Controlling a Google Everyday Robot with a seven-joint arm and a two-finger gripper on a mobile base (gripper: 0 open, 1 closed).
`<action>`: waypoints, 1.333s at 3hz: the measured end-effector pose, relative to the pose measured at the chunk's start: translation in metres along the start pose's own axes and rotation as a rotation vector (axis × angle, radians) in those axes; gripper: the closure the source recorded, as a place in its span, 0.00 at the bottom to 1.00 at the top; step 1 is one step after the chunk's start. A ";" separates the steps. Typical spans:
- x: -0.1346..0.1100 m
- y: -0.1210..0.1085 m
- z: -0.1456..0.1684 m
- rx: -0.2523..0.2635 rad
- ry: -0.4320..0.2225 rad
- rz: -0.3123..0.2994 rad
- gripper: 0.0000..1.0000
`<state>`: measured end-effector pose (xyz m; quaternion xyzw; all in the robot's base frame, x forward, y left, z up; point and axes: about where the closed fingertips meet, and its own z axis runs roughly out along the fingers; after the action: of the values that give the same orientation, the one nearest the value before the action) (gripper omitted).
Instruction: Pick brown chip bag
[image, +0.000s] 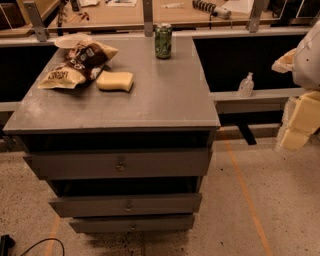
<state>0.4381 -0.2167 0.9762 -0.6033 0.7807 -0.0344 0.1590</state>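
The brown chip bag (77, 65) lies flat at the back left of the grey cabinet top (160, 100); it has a dark brown middle, tan-yellow ends and dark lettering. My gripper (298, 126) shows at the right edge of the view as pale blocky parts under the white arm (307, 57). It is off the cabinet's right side, far from the bag and well above the height of the cabinet top. Nothing shows in it.
A pale-yellow sponge (115, 80) lies right of the bag, close to it. A green can (163, 41) stands at the back edge. A white plate (70, 40) sits behind the bag. A clear bottle (245, 85) stands on a ledge to the right. The cabinet's drawers (120, 162) are pulled out.
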 end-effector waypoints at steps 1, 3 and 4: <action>0.000 0.000 0.000 0.000 0.000 0.000 0.00; -0.132 -0.041 0.008 0.078 -0.424 0.012 0.00; -0.200 -0.041 0.024 0.111 -0.509 0.043 0.00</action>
<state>0.5276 -0.0337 1.0051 -0.5660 0.7253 0.0792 0.3838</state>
